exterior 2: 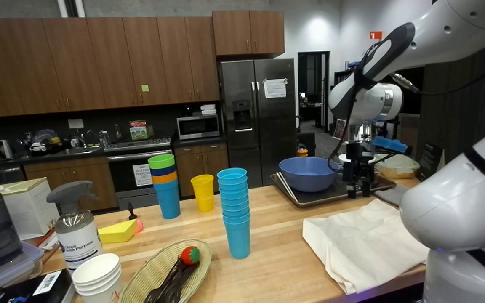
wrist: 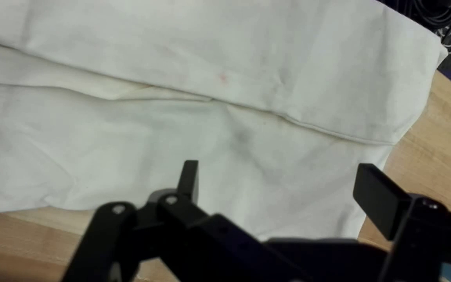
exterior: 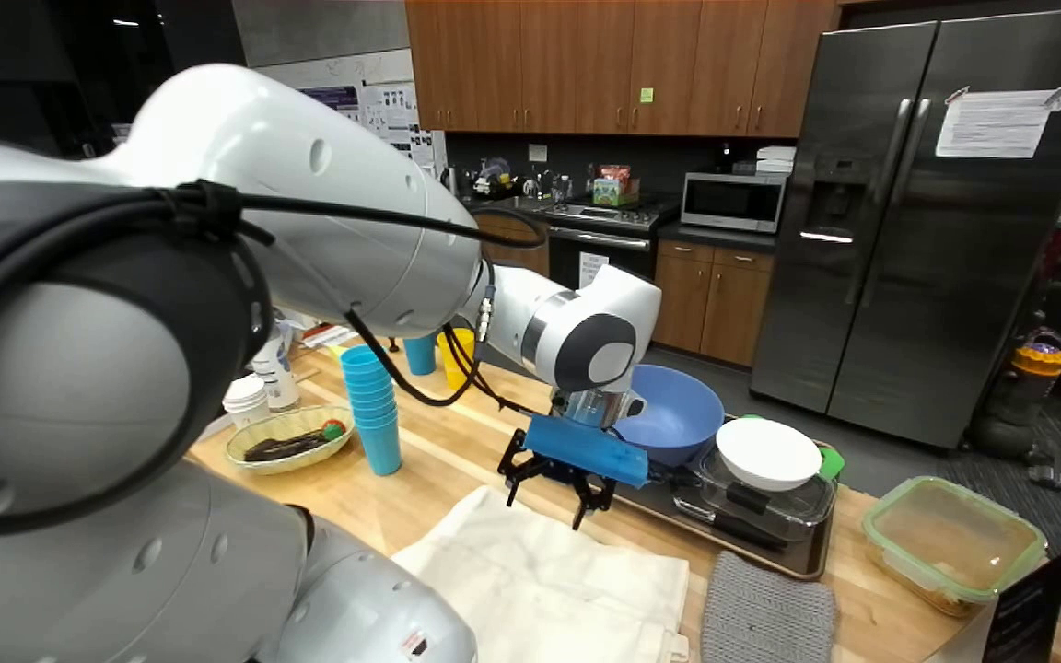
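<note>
- the gripper [exterior: 544, 512] hangs above the white cloth [exterior 2: 360, 248], its fingers wide apart and holding nothing; the height is hard to judge, but they seem clear of the cloth.
- the white cloth lies loosely folded on the wooden table [exterior 2: 276, 269], near the tray [exterior 2: 324, 198] and just beside the grey mat [exterior: 765, 608].
- closing too high could catch only air; closing across the fold could pinch two layers and bunch the rest.
- a sideways swing could bump the blue bowl [exterior 2: 305, 174], because it stands near the gripper.
- counted: one white cloth, one grey mat, one tray, one blue bowl, one white bowl [exterior: 768, 456], two white sticks [exterior 2: 287, 187], one yellow cup [exterior 2: 203, 193], one plain blue stack of cups [exterior 2: 237, 237], one mixed-colour stack of cups [exterior 2: 169, 202].
</note>
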Controlling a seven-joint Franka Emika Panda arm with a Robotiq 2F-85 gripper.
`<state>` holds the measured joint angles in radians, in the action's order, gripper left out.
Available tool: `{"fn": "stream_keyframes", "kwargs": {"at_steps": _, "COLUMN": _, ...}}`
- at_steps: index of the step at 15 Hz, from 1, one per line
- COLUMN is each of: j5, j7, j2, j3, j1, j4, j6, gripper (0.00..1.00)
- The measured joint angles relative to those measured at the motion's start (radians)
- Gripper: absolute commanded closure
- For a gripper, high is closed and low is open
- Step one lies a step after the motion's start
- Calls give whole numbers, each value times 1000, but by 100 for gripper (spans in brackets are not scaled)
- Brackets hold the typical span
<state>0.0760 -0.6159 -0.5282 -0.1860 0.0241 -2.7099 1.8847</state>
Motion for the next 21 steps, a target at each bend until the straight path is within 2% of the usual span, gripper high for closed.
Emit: {"fn": "stream_keyframes", "kwargs": {"at_steps": 21, "j5": 4, "j7": 0, "j2": 2, "j3": 0, "j1": -12, "j4": -1, "j6": -37, "gripper": 0}}
